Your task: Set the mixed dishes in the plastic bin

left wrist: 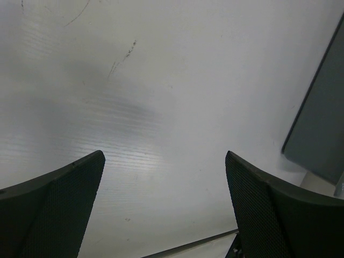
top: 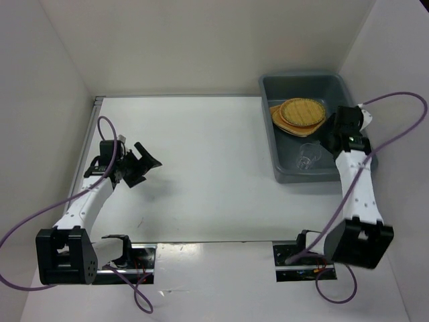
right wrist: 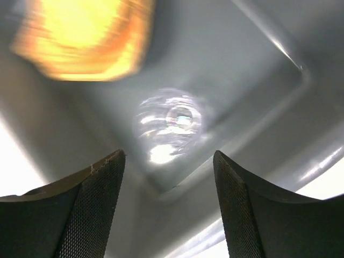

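The blue-grey plastic bin point(top: 288, 87) stands at the table's far right. Inside it, tan-orange woven-look plates point(top: 301, 113) lie stacked at the back, and a small clear ribbed cup point(top: 309, 156) lies toward the bin's near end. My right gripper point(top: 333, 134) hangs over the bin's right side, open, nothing between its fingers. The right wrist view looks down into the plastic bin point(right wrist: 258, 70): the clear cup point(right wrist: 171, 121) lies on the floor ahead of the open right gripper point(right wrist: 169, 156), a blurred plate point(right wrist: 80, 37) at upper left. My left gripper point(top: 144, 163) is open over bare table at the left.
White walls close in the table on the left, back and right. In the left wrist view the open left gripper point(left wrist: 164, 158) hovers above the white table point(left wrist: 161, 80), with a dark part of my left arm at the right edge. Purple cables trail from both arms.
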`<state>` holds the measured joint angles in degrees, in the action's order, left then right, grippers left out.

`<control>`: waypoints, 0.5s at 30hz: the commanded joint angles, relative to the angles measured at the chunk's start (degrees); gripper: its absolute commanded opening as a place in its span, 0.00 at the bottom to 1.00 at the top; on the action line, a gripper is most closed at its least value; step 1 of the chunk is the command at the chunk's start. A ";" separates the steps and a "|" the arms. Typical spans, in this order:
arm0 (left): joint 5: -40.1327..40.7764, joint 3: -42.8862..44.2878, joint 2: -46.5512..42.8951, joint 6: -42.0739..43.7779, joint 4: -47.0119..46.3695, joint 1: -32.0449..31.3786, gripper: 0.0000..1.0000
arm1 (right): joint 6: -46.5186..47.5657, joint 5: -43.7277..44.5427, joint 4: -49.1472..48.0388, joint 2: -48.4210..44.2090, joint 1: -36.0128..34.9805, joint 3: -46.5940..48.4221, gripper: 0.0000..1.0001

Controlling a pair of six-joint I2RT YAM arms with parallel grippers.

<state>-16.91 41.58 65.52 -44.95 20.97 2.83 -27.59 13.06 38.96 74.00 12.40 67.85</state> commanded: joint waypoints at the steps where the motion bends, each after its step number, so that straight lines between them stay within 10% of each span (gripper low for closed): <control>1: 0.81 2.80 -0.04 2.94 0.29 0.33 0.99 | 0.17 -8.64 -2.21 -12.97 0.34 2.11 0.72; 15: 0.30 2.28 -0.04 2.94 -0.23 0.33 0.99 | 3.07 -45.13 -2.66 -38.73 -10.64 -15.38 0.72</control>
<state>-16.56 42.46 65.52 -43.46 21.04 2.83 -26.55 -23.88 36.58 41.54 2.92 53.30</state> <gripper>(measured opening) 0.993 0.721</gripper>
